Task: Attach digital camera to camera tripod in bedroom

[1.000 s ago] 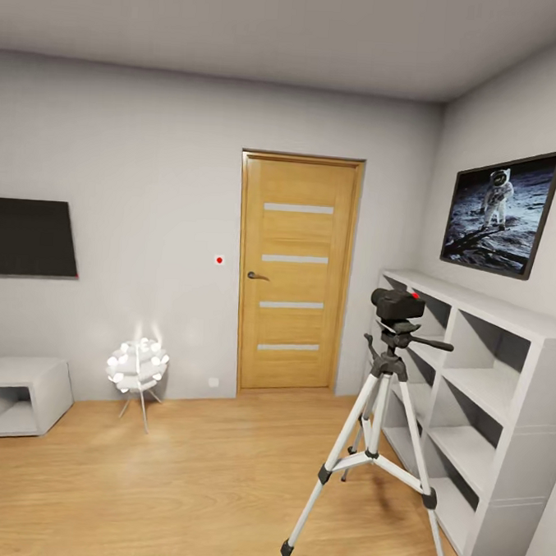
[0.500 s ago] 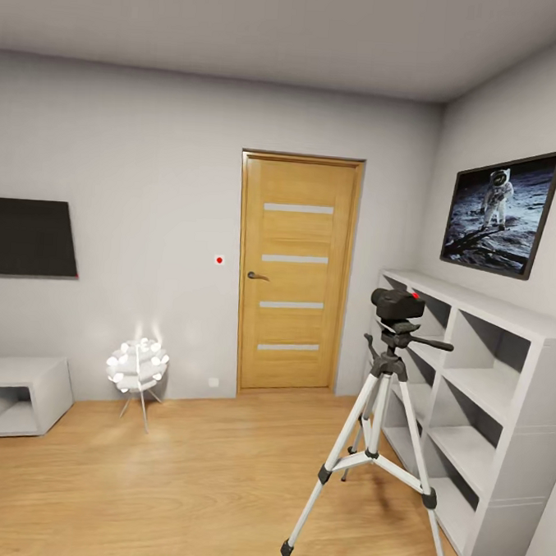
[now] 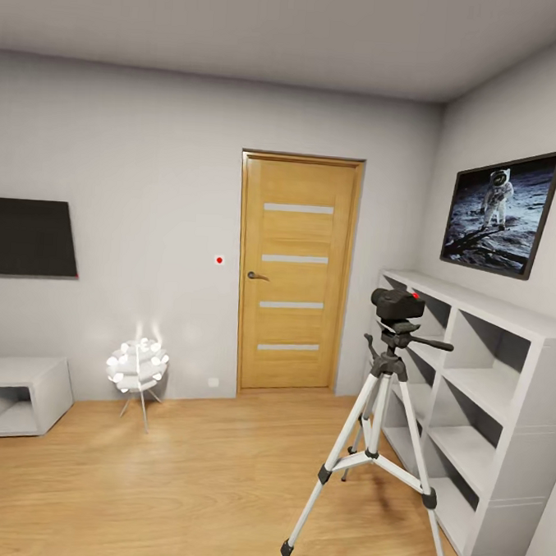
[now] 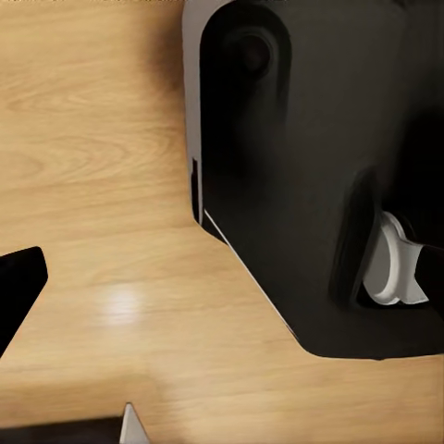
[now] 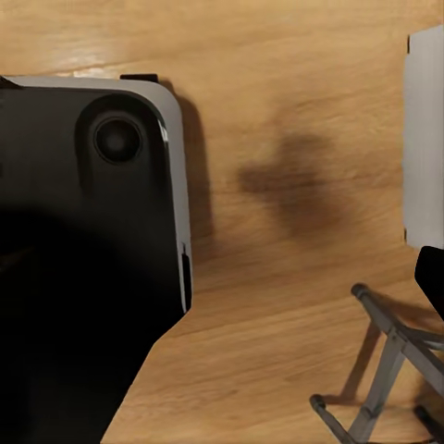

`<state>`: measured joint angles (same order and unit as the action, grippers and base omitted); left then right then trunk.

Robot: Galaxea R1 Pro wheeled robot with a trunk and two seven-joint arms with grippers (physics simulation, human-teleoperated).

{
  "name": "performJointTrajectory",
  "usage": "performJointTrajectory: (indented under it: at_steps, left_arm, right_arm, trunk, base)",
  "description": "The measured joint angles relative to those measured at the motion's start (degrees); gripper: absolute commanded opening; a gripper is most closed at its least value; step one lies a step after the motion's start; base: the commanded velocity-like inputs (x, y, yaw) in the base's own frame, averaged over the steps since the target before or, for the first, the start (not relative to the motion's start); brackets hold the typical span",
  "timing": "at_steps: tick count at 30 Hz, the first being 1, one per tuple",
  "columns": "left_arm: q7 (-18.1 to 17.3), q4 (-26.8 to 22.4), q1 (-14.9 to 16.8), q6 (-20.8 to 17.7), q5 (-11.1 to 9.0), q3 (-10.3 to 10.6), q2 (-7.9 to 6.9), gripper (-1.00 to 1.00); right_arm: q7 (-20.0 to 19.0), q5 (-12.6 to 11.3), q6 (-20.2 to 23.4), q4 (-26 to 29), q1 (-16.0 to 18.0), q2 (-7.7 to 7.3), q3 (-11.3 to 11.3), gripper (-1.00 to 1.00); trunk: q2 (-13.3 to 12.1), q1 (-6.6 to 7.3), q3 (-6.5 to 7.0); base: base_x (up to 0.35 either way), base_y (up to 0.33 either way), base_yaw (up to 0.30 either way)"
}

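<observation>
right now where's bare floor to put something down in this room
The widest bare stretch of wood floor lies between the ball lamp and the camera tripod, running back to the door. It is crowded on the right, where the tripod's legs stand close to the white cube shelves.

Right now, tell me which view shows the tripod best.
The head view: the tripod stands beside the white shelves, with the camera on its head. The right wrist view catches part of its legs on the floor.
</observation>
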<state>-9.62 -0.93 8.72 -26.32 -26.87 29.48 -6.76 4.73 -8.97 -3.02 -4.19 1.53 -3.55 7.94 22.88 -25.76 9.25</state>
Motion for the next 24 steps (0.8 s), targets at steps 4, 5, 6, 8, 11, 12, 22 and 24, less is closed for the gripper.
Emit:
performJointTrajectory:
  at_steps: [4,5,6,8,11,12,22,24]
  left_arm:
    - [0.0,-0.1,0.0,0.1,-0.1,0.0,0.02,1.00]
    - [0.0,-0.1,0.0,0.1,-0.1,0.0,0.02,1.00]
    - [0.0,-0.1,0.0,0.1,-0.1,0.0,0.04,1.00]
    - [0.0,-0.1,0.0,0.2,-0.1,0.0,0.05,1.00]
    - [0.0,-0.1,0.0,0.2,-0.1,0.0,0.17,1.00]
    - [0.0,-0.1,0.0,0.2,-0.1,0.0,0.23,1.00]
    - [-0.1,-0.2,0.0,0.1,0.0,0.1,0.70,1.00]
    - [-0.1,-0.3,0.0,0.2,0.0,0.1,0.76,1.00]
  right_arm:
    - [0.0,-0.1,-1.5,0.1,0.0,0.00,0.0,1.00]
    - [0.0,-0.1,-2.1,0.1,0.0,0.00,0.0,1.00]
    - [0.0,-0.1,-2.8,0.1,0.0,0.00,0.0,1.00]
    - [0.0,-0.1,-3.4,0.1,0.0,0.00,0.1,1.00]
    - [0.0,-0.1,-5.1,0.1,0.0,0.00,0.1,1.00]
    - [0.0,-0.1,-5.6,0.1,0.0,0.00,0.1,1.00]
    - [0.0,-0.1,-7.5,0.1,0.0,0.01,0.0,1.00]
    - [0.0,-0.1,-7.6,0.1,0.0,0.01,0.0,1.00]
  trunk:
    - [0.0,0.00,0.00]
    - [0.0,0.00,0.00]
    - [0.0,0.00,0.00]
    - [0.0,0.00,0.00]
    - [0.0,0.00,0.00]
    - [0.0,0.00,0.00]
    - [0.0,0.00,0.00]
    - [0.0,0.00,0.00]
  base:
    - [0.000,0.000,0.000]
    - [0.000,0.000,0.000]
    - [0.000,0.000,0.000]
    - [0.000,0.000,0.000]
    - [0.000,0.000,0.000]
    - [0.000,0.000,0.000]
    - [0.000,0.000,0.000]
    - [0.000,0.000,0.000]
